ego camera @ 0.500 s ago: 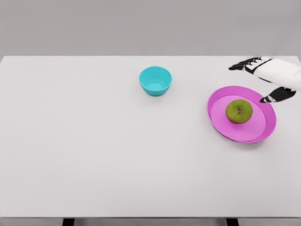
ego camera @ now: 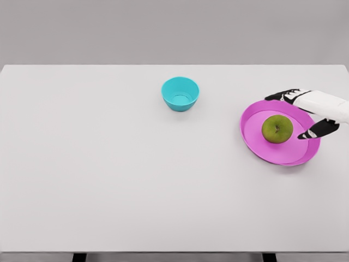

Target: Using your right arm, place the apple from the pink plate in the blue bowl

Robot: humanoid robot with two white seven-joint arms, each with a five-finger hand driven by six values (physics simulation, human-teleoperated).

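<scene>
Right hand [ego camera: 316, 112]: enters from the right edge, fingers spread, holding nothing, over the plate's right rim | Apple [ego camera: 277, 129]: green, just left of the hand, between thumb and fingers, contact unclear | Plate [ego camera: 256, 143]: pink, under apple and hand | Bowl [ego camera: 180, 93]: blue, well left of the hand, farther back on the white table [ego camera: 109, 174]

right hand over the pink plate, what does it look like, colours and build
The right hand has a smooth white shell over its back and wrist, with slim black fingers marked by white segments. The thumb is black too. No cables or markings show. Only the hand and wrist are in view.
</scene>
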